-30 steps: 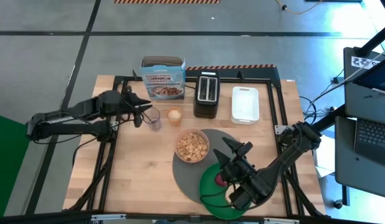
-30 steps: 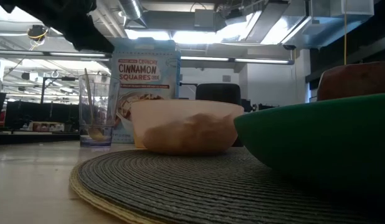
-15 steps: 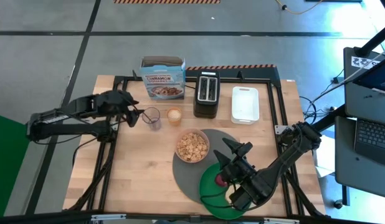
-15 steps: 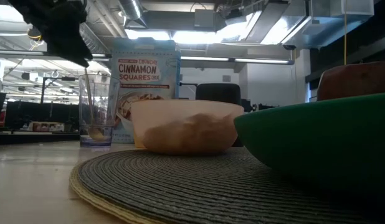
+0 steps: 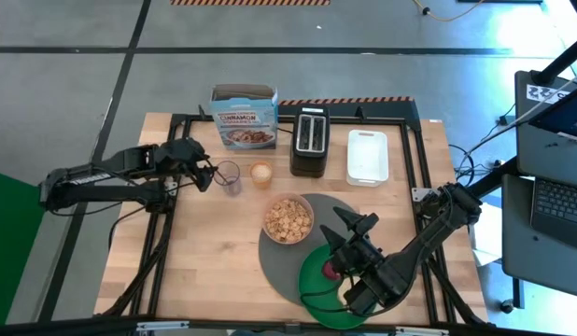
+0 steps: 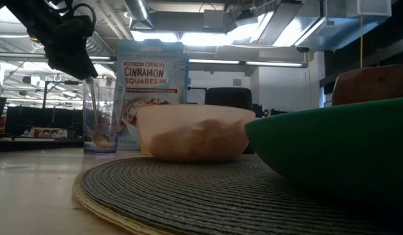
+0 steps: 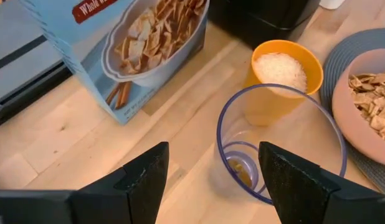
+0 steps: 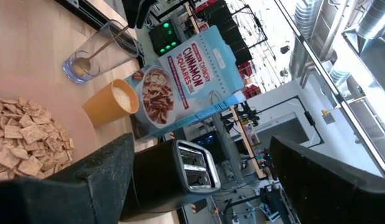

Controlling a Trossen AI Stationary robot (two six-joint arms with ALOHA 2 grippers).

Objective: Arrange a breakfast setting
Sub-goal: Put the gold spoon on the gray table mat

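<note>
Two spread fingers of my left hand [image 7: 211, 180] hover beside the glass's rim to reach the spoon [image 8: 100, 45] standing inside. My right hand [image 5: 347, 227], also spread, waits over the plate [image 5: 316, 280].

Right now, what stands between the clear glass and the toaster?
In the high view, an orange cup stands between the clear glass and the toaster.
</note>
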